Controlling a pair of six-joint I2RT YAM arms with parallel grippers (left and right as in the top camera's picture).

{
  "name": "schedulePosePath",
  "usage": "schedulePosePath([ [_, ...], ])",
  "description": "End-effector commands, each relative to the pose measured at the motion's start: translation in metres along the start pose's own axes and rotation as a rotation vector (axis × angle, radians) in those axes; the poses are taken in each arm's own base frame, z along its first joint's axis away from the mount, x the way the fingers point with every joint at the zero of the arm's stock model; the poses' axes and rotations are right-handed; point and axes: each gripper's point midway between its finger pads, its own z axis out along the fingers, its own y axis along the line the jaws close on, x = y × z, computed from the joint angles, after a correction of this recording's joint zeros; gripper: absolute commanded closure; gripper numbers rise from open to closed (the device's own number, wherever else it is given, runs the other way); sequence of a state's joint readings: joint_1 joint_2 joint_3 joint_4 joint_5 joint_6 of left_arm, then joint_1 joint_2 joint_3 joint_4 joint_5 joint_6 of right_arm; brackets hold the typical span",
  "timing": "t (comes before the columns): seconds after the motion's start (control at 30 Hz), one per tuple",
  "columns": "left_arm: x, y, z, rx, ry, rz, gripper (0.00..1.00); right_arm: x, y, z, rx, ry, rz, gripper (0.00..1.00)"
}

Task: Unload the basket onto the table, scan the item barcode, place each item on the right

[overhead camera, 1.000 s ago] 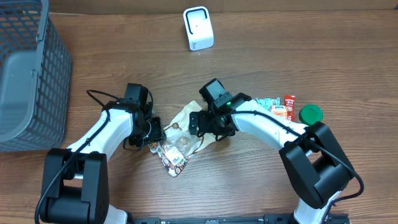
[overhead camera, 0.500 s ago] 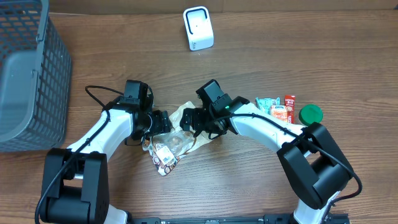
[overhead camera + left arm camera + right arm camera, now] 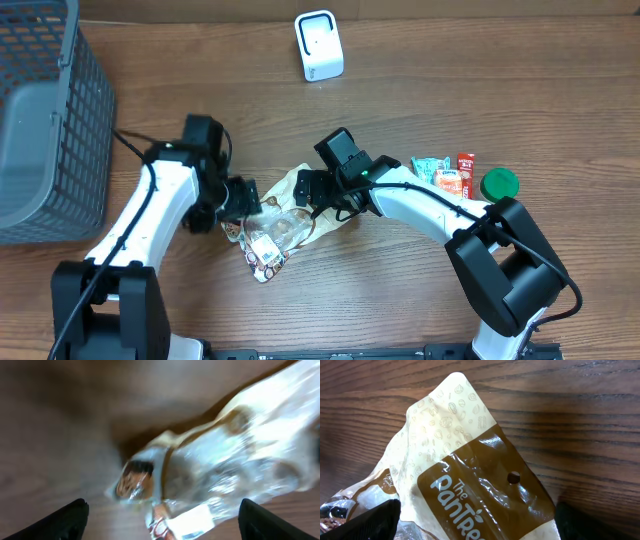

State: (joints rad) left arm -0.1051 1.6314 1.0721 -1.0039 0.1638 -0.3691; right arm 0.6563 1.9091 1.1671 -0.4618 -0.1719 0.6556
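free: bare table (image 3: 420, 60) before scanner (image 3: 319, 45) | blocked: basket (image 3: 92, 130) far left; small packets (image 3: 445, 172) right

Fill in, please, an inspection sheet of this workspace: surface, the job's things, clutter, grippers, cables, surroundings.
Surface: wooden table, brown grain.
Job's things: snack bag lying flat between the two arms; white scanner upright at the far edge.
Clutter: green lid and small packets on the right side.
Grippers: left gripper open over one end of the bag; right gripper open at the other end; neither holds it.
Cables: black cable looping by the left arm.
Surroundings: grey basket at the left.
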Motion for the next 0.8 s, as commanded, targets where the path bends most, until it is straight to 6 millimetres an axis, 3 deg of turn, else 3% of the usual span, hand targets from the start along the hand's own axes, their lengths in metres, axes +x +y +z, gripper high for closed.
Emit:
schedulePosePath([
  [0.0, 0.022, 0.011, 0.023, -0.031, 0.055, -0.088, 0.12, 0.008, -0.011, 0.008, 0.043, 0.017, 0.012, 0.0],
  [0.1, 0.024, 0.014, 0.038, -0.02, 0.038, -0.132, 0.17, 0.008, -0.011, 0.008, 0.043, 0.017, 0.012, 0.0],
  [0.2, 0.009, 0.005, 0.049, 0.049, -0.035, -0.119, 0.26, 0.009, -0.012, 0.008, 0.045, 0.02, 0.013, 0.0],
  [0.4, -0.023, -0.012, 0.044, 0.129, -0.163, -0.09, 0.39, 0.016, -0.018, 0.008, 0.069, 0.05, 0.02, 0.0],
  [0.5, -0.037, -0.018, 0.041, 0.155, -0.219, -0.077, 0.38, 0.023, -0.014, 0.007, 0.046, 0.083, 0.025, 0.0],
  [0.63, -0.057, -0.013, 0.014, 0.126, -0.253, -0.056, 0.22, 0.022, -0.013, 0.007, 0.041, 0.082, 0.024, 0.0],
  [0.77, -0.047, -0.008, -0.015, 0.094, -0.161, -0.095, 0.18, 0.019, -0.011, 0.008, 0.031, 0.072, 0.021, 0.0],
])
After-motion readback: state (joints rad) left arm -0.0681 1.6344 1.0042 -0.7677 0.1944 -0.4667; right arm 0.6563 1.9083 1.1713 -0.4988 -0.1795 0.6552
